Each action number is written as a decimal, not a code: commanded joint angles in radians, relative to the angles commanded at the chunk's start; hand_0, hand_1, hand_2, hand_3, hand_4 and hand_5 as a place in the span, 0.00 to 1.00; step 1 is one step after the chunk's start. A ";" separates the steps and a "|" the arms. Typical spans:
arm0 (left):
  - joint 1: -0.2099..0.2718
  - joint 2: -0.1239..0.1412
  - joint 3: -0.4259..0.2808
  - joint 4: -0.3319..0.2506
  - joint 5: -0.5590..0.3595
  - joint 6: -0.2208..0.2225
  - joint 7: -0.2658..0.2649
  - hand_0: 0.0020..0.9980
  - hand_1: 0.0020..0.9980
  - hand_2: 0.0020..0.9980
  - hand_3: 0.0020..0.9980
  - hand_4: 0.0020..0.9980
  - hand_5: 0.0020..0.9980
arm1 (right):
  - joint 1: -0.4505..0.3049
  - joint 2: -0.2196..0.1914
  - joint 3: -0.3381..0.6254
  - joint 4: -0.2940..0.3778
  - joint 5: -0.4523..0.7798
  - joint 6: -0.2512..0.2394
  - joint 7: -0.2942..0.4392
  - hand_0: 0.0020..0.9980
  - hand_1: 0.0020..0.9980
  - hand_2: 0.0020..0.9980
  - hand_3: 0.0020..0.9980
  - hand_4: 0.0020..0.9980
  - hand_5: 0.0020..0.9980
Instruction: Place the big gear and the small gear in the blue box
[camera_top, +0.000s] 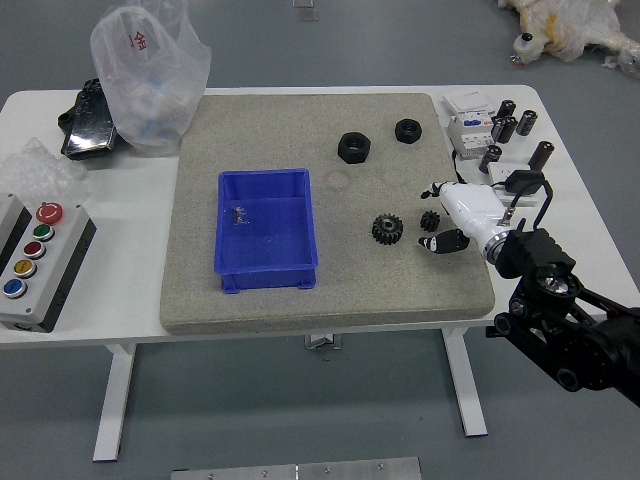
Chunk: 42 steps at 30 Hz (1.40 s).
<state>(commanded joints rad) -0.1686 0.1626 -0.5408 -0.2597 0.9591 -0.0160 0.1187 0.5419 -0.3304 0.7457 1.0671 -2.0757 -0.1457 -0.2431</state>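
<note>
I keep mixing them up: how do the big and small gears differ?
The big gear is wider than the small gear. The small gear sits between the fingers of the open right robot hand; the big gear lies outside it, nearer the blue box. Both are black and toothed.

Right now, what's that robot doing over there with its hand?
The robot's right hand hovers over the mat, fingers open on either side of the small gear. It looks about to pinch it. The big gear lies beside it, on the side nearer the blue box. Neither gear is in the box yet, only a small thing I can't make out.
</note>
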 joint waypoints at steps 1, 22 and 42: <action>0.000 0.000 -0.001 0.000 0.001 0.000 0.000 0.67 0.65 0.62 0.68 0.74 0.36 | 0.004 0.001 -0.004 -0.006 0.005 -0.001 0.002 0.26 0.52 0.77 0.76 0.86 0.25; 0.001 0.000 -0.005 -0.001 0.010 -0.004 0.002 0.67 0.65 0.62 0.67 0.74 0.36 | 0.071 0.011 -0.097 -0.139 0.144 -0.012 0.044 0.26 0.43 0.56 0.58 0.29 0.13; -0.003 0.000 -0.007 -0.001 0.014 -0.004 -0.004 0.67 0.65 0.62 0.67 0.74 0.36 | 0.108 -0.005 -0.112 0.040 0.135 -0.046 0.051 0.26 0.42 0.48 0.56 0.38 0.00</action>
<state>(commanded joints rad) -0.1713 0.1629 -0.5475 -0.2606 0.9735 -0.0202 0.1150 0.6495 -0.3354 0.6333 1.1066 -1.9405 -0.1916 -0.1923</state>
